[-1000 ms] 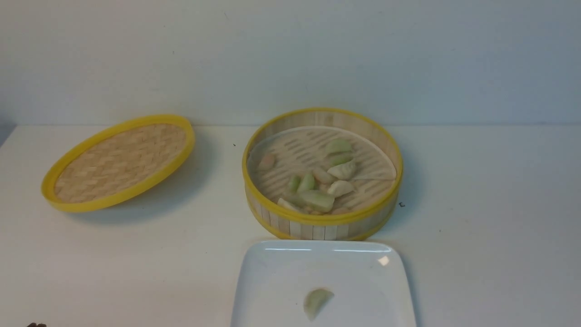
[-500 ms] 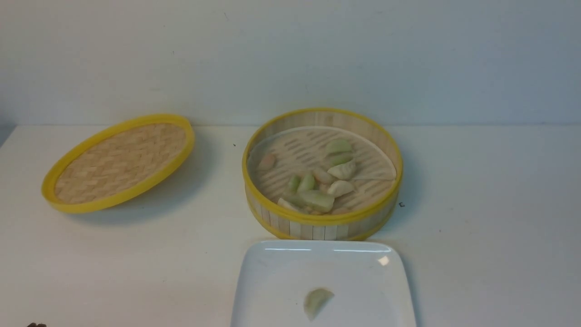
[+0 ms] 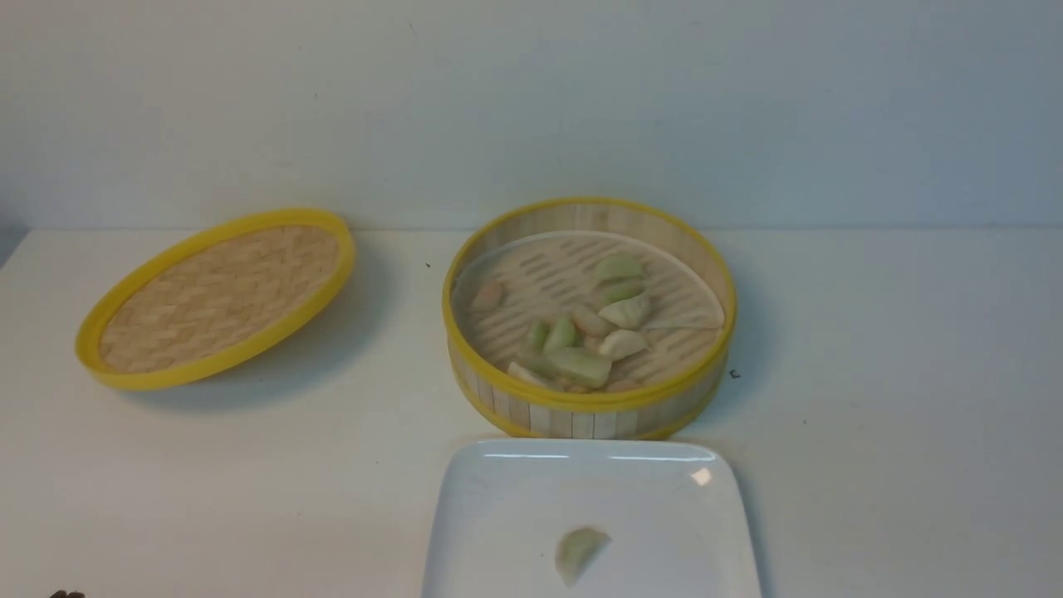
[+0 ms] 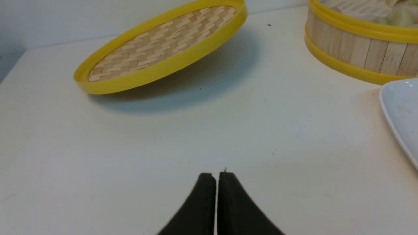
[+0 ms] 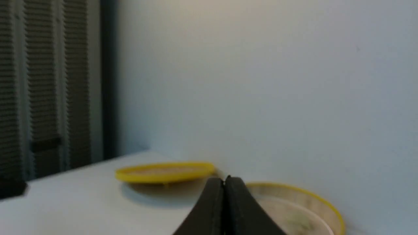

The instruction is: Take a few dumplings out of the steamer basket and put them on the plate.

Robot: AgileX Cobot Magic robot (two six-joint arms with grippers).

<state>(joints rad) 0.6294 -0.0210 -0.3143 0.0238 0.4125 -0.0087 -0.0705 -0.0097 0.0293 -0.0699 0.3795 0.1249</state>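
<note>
Resting alone on the plate (image 3: pixel 498 515) is one pale green dumpling (image 3: pixel 580 551), lying flat near the plate's middle where it cannot roll off the glossy surface; the other dumplings (image 3: pixel 581 332) lie bunched on the slatted floor of the steamer basket (image 3: pixel 590 399), most toward its near wall and one pinkish piece apart at the far left. The basket stands just beyond the plate, almost touching it, which I judge keeps each carry short. Its flat woven lid (image 3: pixel 217 297) lies tilted on the worktop (image 3: pixel 872 374), well off to the left, so the basket mouth is open from above. The left tool (image 4: pixel 217 176) sits low over bare worktop with its black tips pressed together on nothing; the lid lies ahead of it, and the basket and a plate corner (image 4: pixel 400 111) sit ahead and to its right. The right tool (image 5: pixel 224 180) is likewise pressed together and empty, held high and pointing level, with the basket rim (image 5: pixel 307 192) ahead of and below it and the lid farther off. Only the left looks parked, probably between carries, since one dumpling falls short of a few. Against the earlier front frames nothing differs: dumplings, basket, plate and lid keep the same places, and neither arm has entered the front view.
</note>
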